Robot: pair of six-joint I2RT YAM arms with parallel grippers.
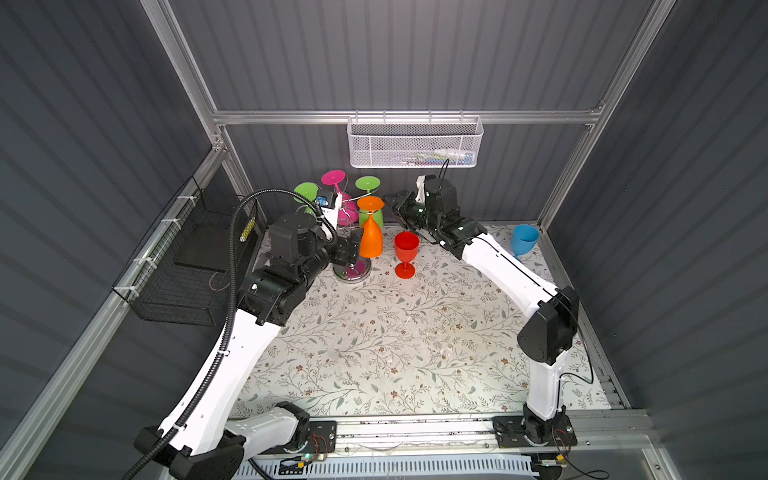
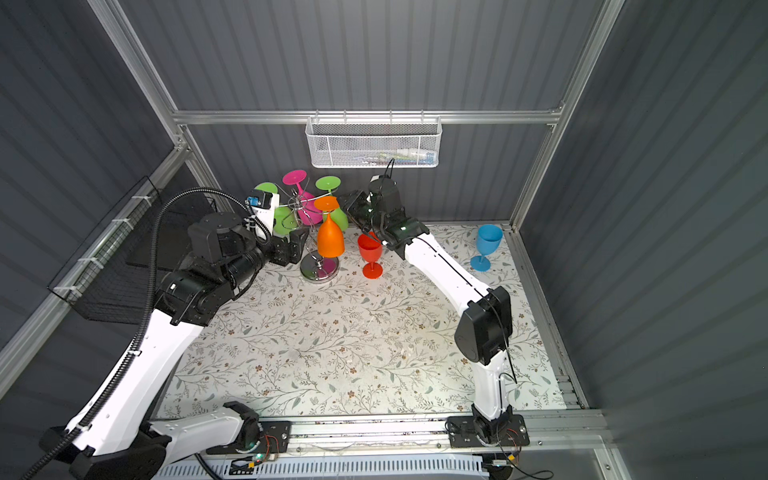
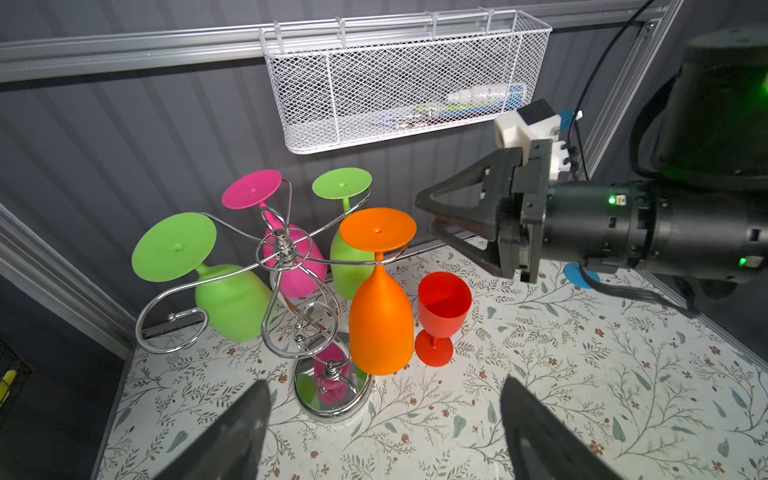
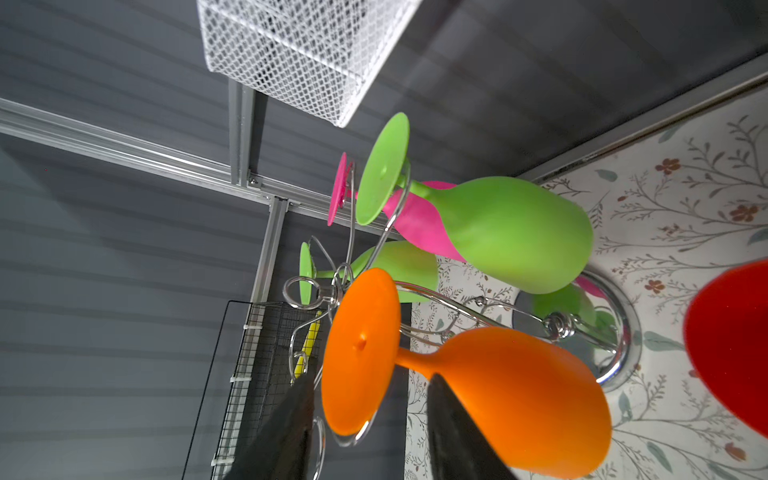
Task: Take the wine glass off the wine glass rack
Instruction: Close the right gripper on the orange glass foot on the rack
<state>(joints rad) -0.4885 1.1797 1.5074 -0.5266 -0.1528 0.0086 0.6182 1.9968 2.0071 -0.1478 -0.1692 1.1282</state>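
Hovering just beside the orange wine glass (image 3: 380, 316) on the wine glass rack (image 2: 320, 268), the right tool (image 3: 428, 215) stands released. The left tool (image 3: 383, 388) gapes too.

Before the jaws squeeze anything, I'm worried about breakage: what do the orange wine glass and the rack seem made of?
The orange wine glass looks like matte, opaque plastic: even colour, no see-through, a small moulding dimple in its foot. The wine glass rack looks like chrome-plated metal wire: bright highlights, and its round base reflects like a mirror.
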